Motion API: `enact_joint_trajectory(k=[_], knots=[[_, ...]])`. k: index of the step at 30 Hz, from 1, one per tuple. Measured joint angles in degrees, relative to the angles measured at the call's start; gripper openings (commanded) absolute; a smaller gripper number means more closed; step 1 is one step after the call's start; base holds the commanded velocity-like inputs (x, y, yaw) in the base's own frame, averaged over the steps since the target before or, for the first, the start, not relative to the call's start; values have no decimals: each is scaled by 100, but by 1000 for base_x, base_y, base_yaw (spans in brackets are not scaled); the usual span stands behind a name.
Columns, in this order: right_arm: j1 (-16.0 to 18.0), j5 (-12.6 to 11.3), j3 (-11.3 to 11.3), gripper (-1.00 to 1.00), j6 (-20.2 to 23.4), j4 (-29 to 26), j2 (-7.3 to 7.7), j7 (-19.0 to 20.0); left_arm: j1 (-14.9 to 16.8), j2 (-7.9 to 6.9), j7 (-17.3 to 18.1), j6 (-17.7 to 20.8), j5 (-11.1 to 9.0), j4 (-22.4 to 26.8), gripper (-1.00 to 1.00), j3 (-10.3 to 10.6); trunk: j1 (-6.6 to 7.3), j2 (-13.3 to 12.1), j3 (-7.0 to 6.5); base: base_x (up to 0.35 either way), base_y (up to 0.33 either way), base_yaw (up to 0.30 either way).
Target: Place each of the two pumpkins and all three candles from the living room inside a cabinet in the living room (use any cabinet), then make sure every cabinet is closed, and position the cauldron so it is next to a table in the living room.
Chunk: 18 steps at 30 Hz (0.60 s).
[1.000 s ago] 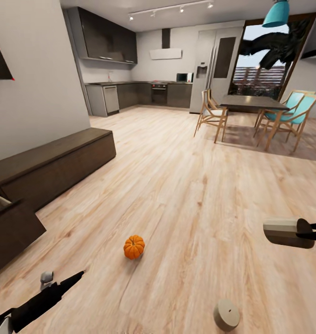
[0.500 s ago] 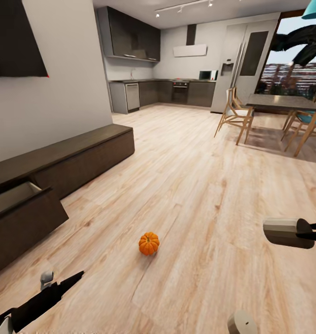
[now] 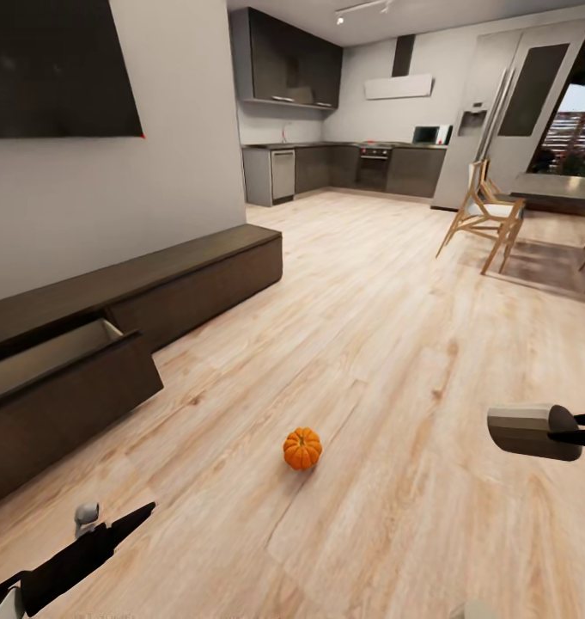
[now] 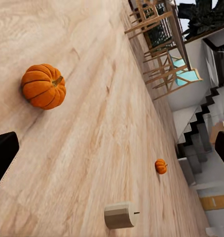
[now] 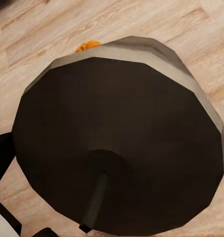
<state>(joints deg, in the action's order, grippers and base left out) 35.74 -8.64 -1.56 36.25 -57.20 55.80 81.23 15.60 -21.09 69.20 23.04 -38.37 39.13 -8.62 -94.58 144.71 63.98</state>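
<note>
Head view, left to right:
Cabinet (image 3: 69,378): one drawer stands pulled out.
Left pincer (image 3: 112,529): open and empty.
Pumpkin (image 3: 301,448): left on floor.
Right pincer (image 3: 584,427): candle (image 3: 522,430) held; should be lowered squarely into the drawer.

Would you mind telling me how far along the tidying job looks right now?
Nothing visibly stored yet. The cabinet has one drawer pulled open. The right hand holds a candle. Two pumpkins and another candle lie on the floor, and the drawer needs closing.
</note>
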Motion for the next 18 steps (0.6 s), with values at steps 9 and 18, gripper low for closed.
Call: enact_joint_trajectory(k=[9,18], knots=[[0,16,1,-100,0,0,1,-1,0,0,0,0,-1,0,100,0,0,0,41,0,0,266],[0,25,0,-100,0,0,-2,-1,0,0,0,0,-6,0,100,0,0,0,87,0,0,260]])
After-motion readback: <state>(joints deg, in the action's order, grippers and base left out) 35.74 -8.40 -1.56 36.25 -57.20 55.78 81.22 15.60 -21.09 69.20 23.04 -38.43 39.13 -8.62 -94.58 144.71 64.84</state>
